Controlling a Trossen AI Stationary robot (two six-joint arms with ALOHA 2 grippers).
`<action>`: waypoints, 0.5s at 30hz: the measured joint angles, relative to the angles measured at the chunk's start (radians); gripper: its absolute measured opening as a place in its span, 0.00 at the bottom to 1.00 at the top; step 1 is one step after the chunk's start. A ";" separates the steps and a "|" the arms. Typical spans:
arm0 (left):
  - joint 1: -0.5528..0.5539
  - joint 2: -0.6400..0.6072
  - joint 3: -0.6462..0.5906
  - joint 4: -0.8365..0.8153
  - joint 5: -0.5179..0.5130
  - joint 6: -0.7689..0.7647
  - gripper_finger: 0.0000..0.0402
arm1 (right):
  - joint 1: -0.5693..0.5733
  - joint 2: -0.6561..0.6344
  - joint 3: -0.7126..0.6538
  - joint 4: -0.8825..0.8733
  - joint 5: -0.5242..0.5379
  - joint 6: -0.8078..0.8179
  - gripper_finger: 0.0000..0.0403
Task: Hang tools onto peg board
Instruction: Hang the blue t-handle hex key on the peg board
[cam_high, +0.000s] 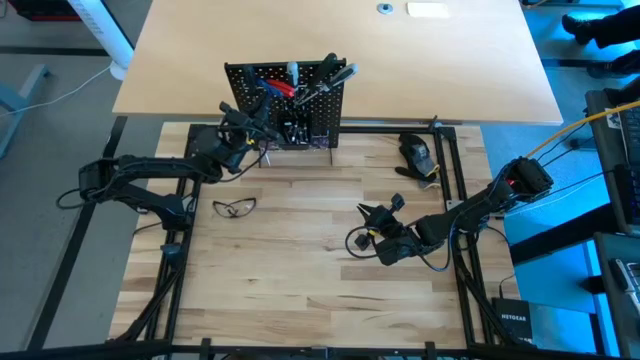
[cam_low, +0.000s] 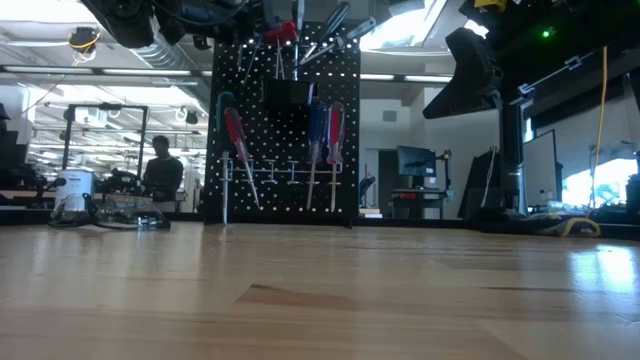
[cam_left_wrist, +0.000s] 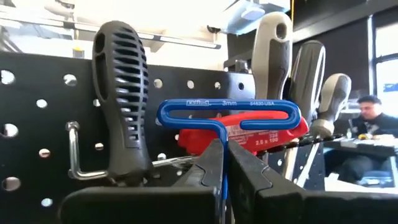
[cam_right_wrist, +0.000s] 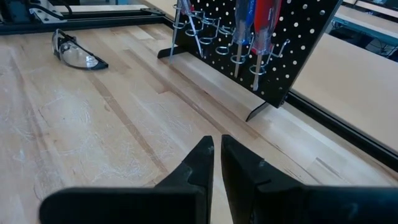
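the left gripper (cam_left_wrist: 224, 177) pinches 1 blue t-handle key's (cam_left_wrist: 229, 113) shaft between its fingers at the peg board (cam_high: 285, 100); the right gripper's (cam_right_wrist: 216, 165) fingers nearly meet, holding nothing, above the table (cam_right_wrist: 74, 137).

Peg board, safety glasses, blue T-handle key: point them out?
peg board (cam_high: 325, 112), high view, bare right part of panel.
safety glasses (cam_right_wrist: 78, 56), right wrist view, lens.
blue T-handle key (cam_left_wrist: 227, 112), left wrist view, handle bar.

Wooden table (cam_high: 300, 280): peg board (cam_high: 285, 105), glasses (cam_high: 234, 207)

Blue key handle (cam_left_wrist: 227, 114) reads "3mm"; floor box (cam_high: 515, 322) reads "NETGEAR".
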 joint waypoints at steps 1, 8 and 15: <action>-0.003 0.000 0.000 -0.001 -0.010 0.012 0.00 | 0.000 0.000 0.000 0.000 0.000 0.000 0.08; 0.020 -0.003 0.002 -0.041 -0.035 -0.014 0.00 | 0.000 0.000 0.000 0.000 -0.012 0.000 0.08; 0.025 -0.002 0.002 -0.073 -0.086 -0.018 0.00 | 0.000 0.000 0.000 0.000 -0.019 0.000 0.08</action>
